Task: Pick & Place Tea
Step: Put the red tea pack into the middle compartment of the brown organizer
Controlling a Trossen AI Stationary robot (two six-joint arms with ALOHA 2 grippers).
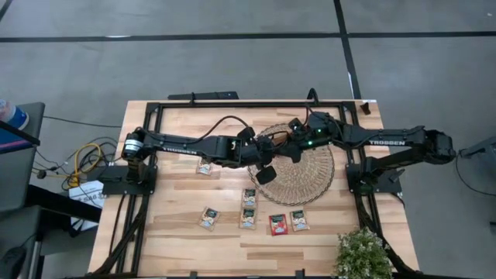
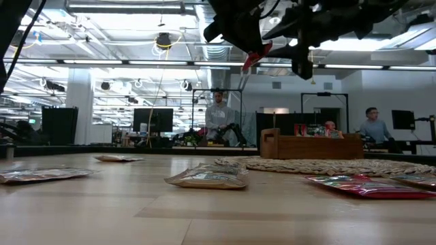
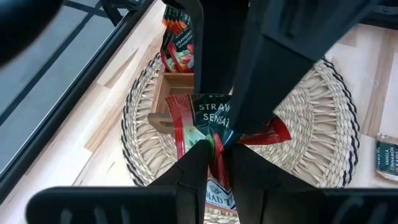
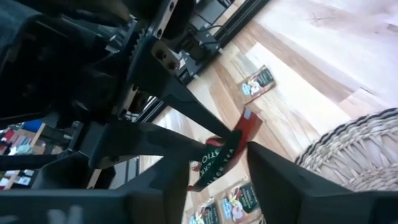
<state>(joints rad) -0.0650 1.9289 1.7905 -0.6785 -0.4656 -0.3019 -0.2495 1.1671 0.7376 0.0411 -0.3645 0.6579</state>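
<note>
Both arms meet above the round wicker mat [image 1: 298, 167], right of centre in the high view. The left tool [image 3: 217, 146] is clamped on a red tea sachet [image 3: 202, 121], held in the air over the mat. The right tool [image 4: 239, 155] straddles the same sachet; its fingers [image 4: 280, 177] stand on either side of it, and whether they press on it cannot be told. In the low view the red sachet [image 2: 255, 56] hangs near the top centre, well above the bench [image 1: 178, 240]. A wooden tray [image 2: 310, 145] stands on the mat with sachets in it. Six more sachets [image 1: 249, 197] lie on the bench in the lower centre of the high view, one of them red [image 1: 278, 224].
</note>
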